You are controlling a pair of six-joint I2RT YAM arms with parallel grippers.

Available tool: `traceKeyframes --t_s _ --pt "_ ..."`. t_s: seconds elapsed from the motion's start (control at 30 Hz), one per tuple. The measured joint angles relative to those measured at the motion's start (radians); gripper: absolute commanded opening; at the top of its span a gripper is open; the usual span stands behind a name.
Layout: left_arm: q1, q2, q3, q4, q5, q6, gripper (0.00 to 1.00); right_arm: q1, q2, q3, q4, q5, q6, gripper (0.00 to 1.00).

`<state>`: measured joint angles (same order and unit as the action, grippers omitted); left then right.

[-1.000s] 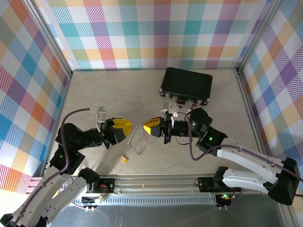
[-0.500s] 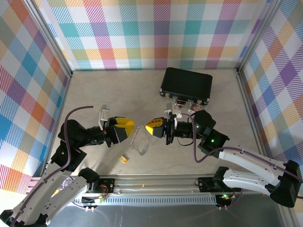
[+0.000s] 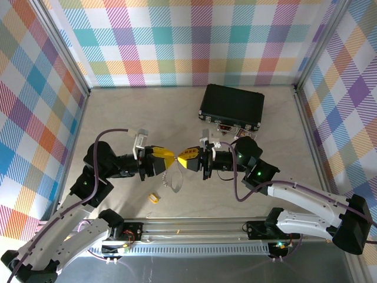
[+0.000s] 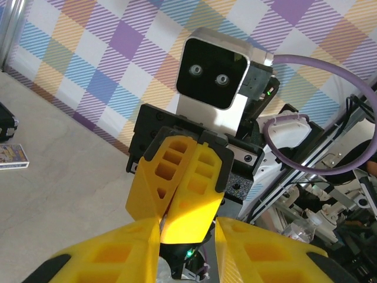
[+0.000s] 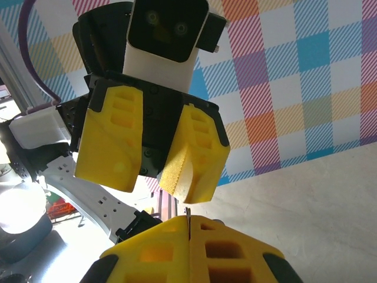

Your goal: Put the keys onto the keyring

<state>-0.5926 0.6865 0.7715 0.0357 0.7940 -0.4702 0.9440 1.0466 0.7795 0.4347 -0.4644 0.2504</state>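
Right gripper point(image 3: 181, 160): fully closed, pointing left in the middle of the overhead frame. A thin metal edge sits in the seam between its yellow fingers point(image 5: 235, 243), so I judge that it pinches the keyring point(image 3: 175, 178).
Keyring: it hangs below the two tips. I cannot tell whether its lower end touches the table point(image 3: 118, 118). It is probably held up like this so that a key can be threaded on from the side.
Left gripper point(image 5: 150, 186): it faces the right one tip to tip, with the jaws partly apart, and I see nothing between them.
Keys: one small yellow piece point(image 3: 153, 198) lies on the table, lower left of the ring. I cannot tell whether the small things in front of the case are keys.
Black case point(image 3: 231, 107): closed, in the upper right of centre, well apart from the ring.
Writing: a little printed card point(image 4: 12, 157) lies at the left edge of the left wrist view, but its print is too small to read. No brand is legible anywhere.
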Motion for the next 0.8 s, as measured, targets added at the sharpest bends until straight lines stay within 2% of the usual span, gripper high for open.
traceKeyframes --t_s 0.27,0.7,0.8 --pt "-0.001 0.003 0.013 -0.039 0.003 0.045 0.35 0.0 0.01 0.01 0.019 -0.024 -0.009 0.0" --pt "-0.002 0.002 0.024 -0.077 0.014 0.079 0.2 0.0 0.024 0.019 0.02 -0.036 -0.023 0.0" --pt "-0.002 -0.005 0.032 -0.097 0.011 0.091 0.12 0.002 0.031 0.026 0.027 -0.05 -0.022 0.0"
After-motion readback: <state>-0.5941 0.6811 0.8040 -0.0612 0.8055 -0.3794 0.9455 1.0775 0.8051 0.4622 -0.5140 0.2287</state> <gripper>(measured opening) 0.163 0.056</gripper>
